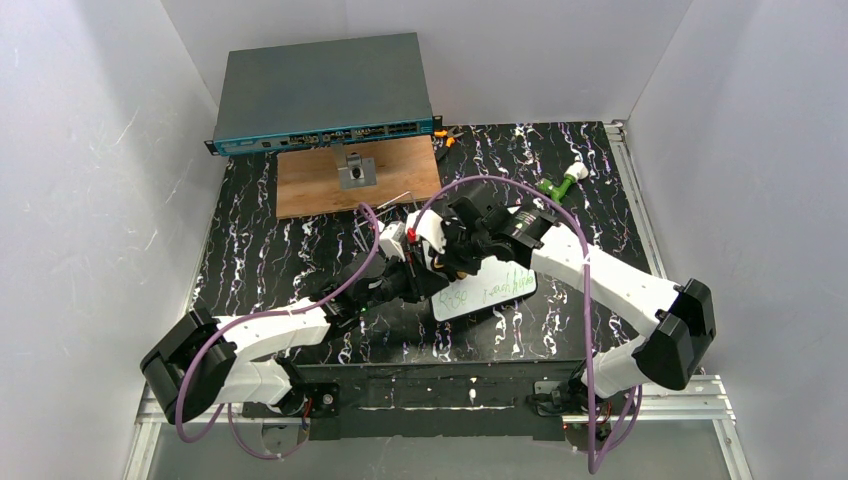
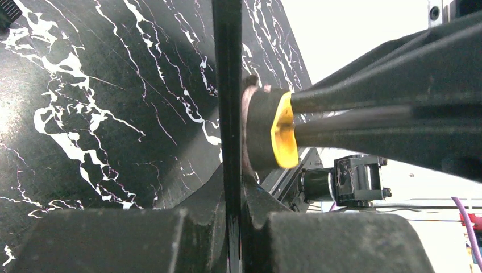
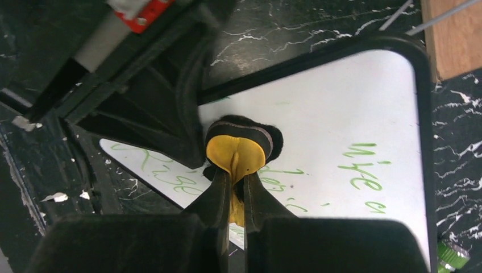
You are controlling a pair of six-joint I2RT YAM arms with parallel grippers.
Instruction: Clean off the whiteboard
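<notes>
The whiteboard (image 1: 492,296) lies near the table's middle, white with a thin black rim and green handwriting (image 3: 359,166). My left gripper (image 1: 418,284) is shut on its left edge; in the left wrist view the board (image 2: 227,85) shows edge-on as a thin black strip running between the jaws (image 2: 233,185). My right gripper (image 3: 237,177) is shut on a yellow eraser (image 3: 237,151) with a black felt face, pressed onto the whiteboard (image 3: 341,96) beside the left fingers (image 3: 170,114). The eraser (image 2: 283,136) also shows against the board. From above the right gripper (image 1: 464,256) hides the eraser.
A brown wooden panel (image 1: 310,185) with a metal bracket (image 1: 357,172) lies behind the board. A grey network switch (image 1: 322,90) stands at the back. A green fitting with a white end lies at the back right. White walls enclose the black marbled table (image 1: 260,250).
</notes>
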